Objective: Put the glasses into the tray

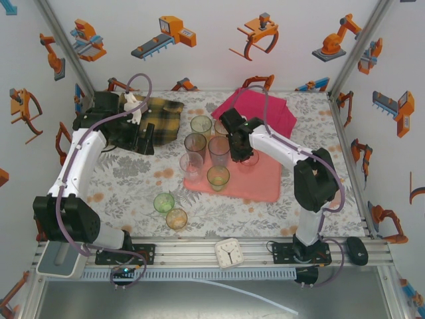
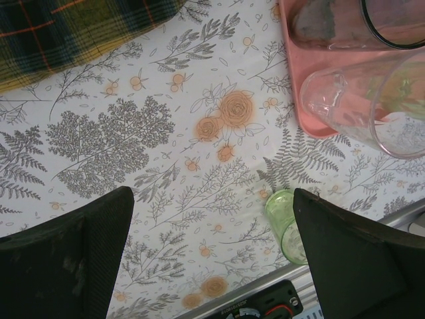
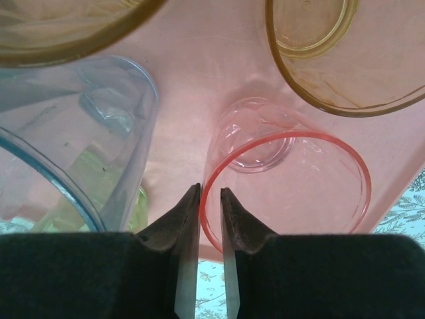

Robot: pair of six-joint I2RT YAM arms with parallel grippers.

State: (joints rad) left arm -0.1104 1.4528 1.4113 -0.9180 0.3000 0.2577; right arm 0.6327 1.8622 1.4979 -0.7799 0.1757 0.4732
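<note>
The right gripper (image 3: 210, 189) is pinched on the near rim of the pink glass (image 3: 265, 146), which stands on the tray (image 3: 192, 66). The blue glass (image 3: 113, 133) to its left is cut off. The left gripper (image 2: 212, 199) gapes over open tablecloth (image 2: 99, 133) (nothing between). A green glass (image 2: 284, 222) sits half hidden by its right finger.

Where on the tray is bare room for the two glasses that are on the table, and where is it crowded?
The tray is bare in its near right part, between the pink glass in the right gripper and the front edge. The left half, around the grey glasses and the green glass, is crowded.
</note>
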